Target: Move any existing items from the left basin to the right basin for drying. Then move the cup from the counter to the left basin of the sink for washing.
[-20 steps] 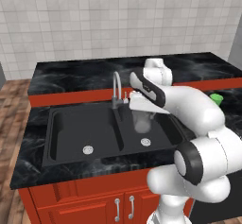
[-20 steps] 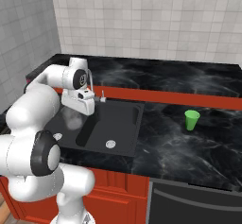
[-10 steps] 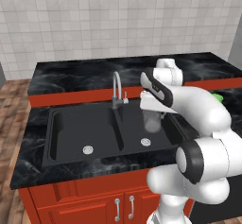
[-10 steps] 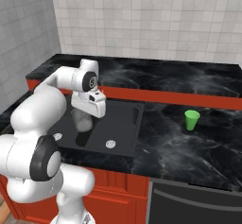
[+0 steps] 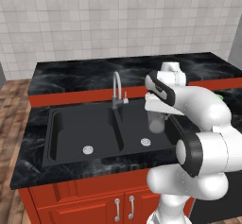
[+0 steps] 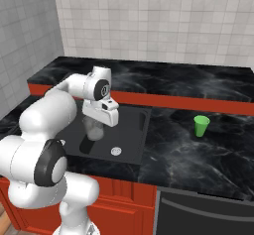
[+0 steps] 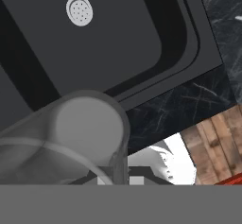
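Observation:
My gripper (image 5: 157,115) is shut on the grey translucent tumbler (image 5: 156,124), which hangs upright over the right basin (image 5: 134,124) of the black sink. From the other side, the gripper (image 6: 95,122) holds the tumbler (image 6: 94,130) above that basin (image 6: 130,130), near its silver drain (image 6: 116,151). The hand view has the tumbler (image 7: 80,140) close up and the drain (image 7: 79,10) below it. The left basin (image 5: 71,128) holds only its drain (image 5: 88,149). On the counter (image 6: 198,154) to the right stands the green cup (image 6: 201,125), apart from the sink.
A silver gooseneck tap (image 5: 116,83) rises behind the divider between the basins. A red ledge and a tiled wall back the counter. The wood floor (image 7: 217,142) shows past the counter's front edge.
The arm has carried the tumbler rightward, from beside the tap to over the middle of the right basin. The green cup has stayed where it was.

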